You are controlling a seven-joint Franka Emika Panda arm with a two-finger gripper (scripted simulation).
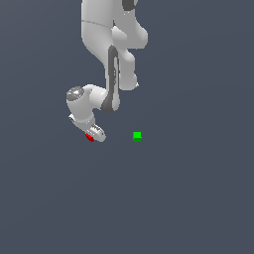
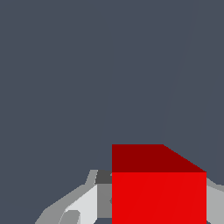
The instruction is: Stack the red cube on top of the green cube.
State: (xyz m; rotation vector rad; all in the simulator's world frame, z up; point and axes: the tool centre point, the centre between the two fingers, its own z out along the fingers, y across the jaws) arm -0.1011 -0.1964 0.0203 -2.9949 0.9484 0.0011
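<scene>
Gripper [image 1: 93, 135] clamps the red cube [image 1: 89, 137].
Only the exterior view shows the green cube [image 1: 137, 136], apart toward its right.

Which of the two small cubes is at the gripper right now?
The small red cube, sitting at the gripper. The small green cube lies apart, toward the exterior view's right.

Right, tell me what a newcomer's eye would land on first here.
First the white arm reaching down from the top of the exterior view, its gripper low with the red cube at its fingertips. Next, the green cube, alone to the exterior view's right. In the wrist view, the red cube looms between the fingers.
</scene>
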